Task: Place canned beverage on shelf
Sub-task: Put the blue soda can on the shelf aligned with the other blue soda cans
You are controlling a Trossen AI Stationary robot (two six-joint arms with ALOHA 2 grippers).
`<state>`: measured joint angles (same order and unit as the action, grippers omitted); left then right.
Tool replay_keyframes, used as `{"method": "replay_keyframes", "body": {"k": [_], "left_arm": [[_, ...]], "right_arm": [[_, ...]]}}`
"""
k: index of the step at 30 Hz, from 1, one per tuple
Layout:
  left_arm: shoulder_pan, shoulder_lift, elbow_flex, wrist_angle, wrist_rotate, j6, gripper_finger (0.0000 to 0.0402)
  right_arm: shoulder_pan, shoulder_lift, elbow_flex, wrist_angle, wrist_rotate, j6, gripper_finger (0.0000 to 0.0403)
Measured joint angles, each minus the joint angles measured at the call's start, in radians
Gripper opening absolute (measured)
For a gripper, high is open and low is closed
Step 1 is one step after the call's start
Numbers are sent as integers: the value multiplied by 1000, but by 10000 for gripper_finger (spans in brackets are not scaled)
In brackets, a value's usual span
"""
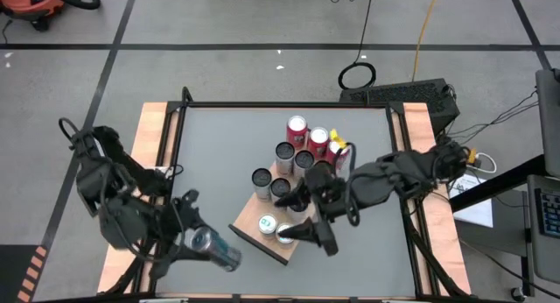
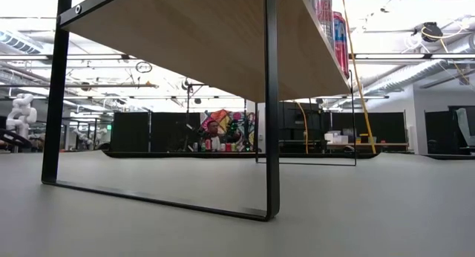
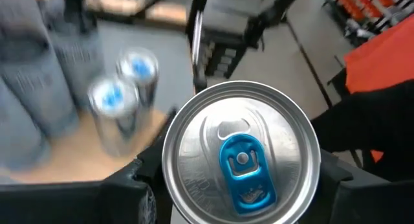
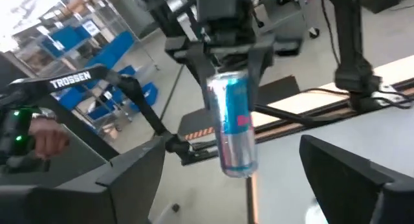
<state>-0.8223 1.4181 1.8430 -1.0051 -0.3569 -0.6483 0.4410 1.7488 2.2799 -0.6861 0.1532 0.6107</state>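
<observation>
Can (image 1: 211,244) (silver-blue) is pinched by the left gripper (image 1: 194,239) near the table's (image 1: 367,242) front-left corner; the right gripper (image 1: 317,236), fingers spread, is held over the shelf's (image 1: 249,221) front edge.

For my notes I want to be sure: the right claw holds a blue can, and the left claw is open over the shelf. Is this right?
Not quite: the arms are swapped. In the high view the left claw grips the blue can, off the shelf and over the grey table. The left wrist view shows that can's top between its fingers. The right claw is the open one over the shelf.
</observation>
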Motion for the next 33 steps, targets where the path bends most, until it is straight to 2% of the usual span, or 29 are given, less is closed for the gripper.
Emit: {"method": "replay_keyframes", "body": {"k": [8, 14, 24, 33], "left_arm": [[94, -1, 171, 217, -23, 413, 214], [141, -1, 227, 256, -19, 635, 214], [206, 10, 237, 371, 48, 816, 214], [220, 15, 237, 424, 58, 842, 214]], "right_arm": [[0, 46, 0, 92, -81, 88, 360], [-3, 50, 0, 199, -100, 110, 387], [-39, 52, 0, 324, -71, 91, 397], [-60, 53, 0, 335, -54, 50, 396]]}}
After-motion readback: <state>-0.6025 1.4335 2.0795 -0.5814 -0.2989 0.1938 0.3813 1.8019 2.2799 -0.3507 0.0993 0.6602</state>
